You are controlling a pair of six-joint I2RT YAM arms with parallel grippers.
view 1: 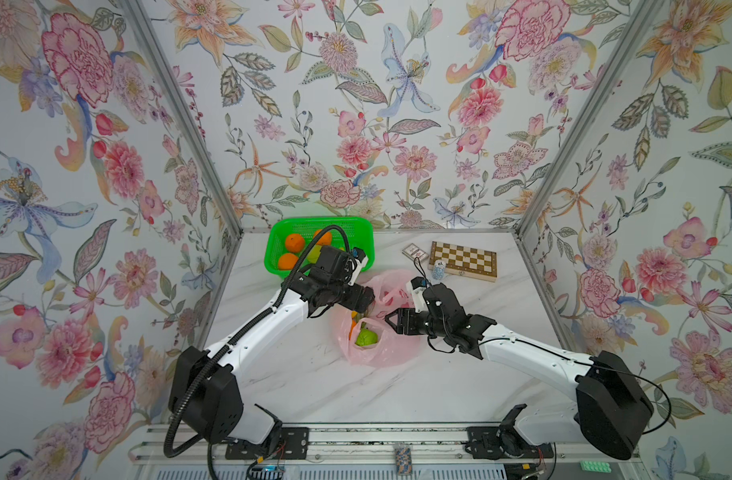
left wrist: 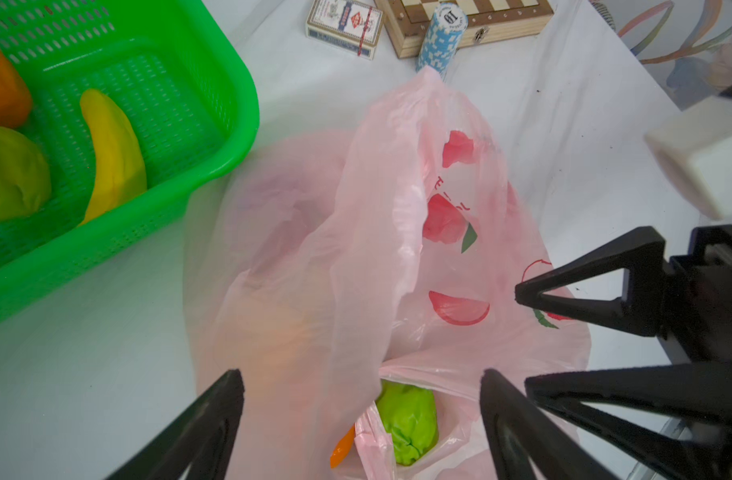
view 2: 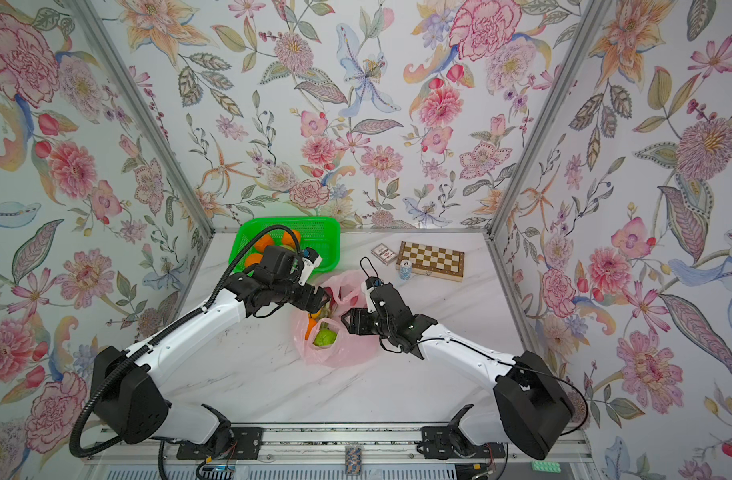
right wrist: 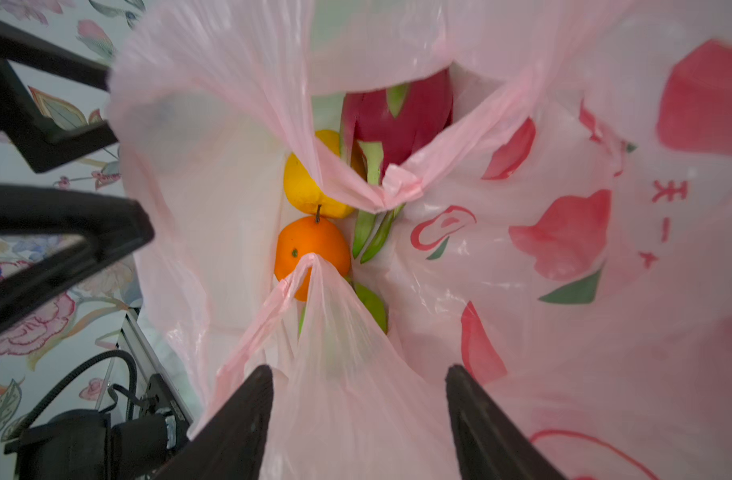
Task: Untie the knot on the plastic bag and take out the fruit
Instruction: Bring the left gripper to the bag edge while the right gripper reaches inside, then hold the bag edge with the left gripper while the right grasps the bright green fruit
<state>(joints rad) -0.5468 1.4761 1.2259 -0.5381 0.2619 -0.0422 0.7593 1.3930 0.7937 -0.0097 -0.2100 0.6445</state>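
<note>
In both top views the thin translucent pink plastic bag lies on the white marbled table, near the green perforated plastic basket. Its mouth gapes over a lumpy green fruit. The left gripper and the right gripper meet at that mouth.

In the left wrist view, the left gripper is spread wide and released, straddling loose film. The right gripper shows 2 parted fingers.

In the right wrist view, film drapes unpinched between the right gripper's separated jaws. Inside sit 1 magenta dragon fruit, 1 yellow round fruit and 1 orange.
</note>
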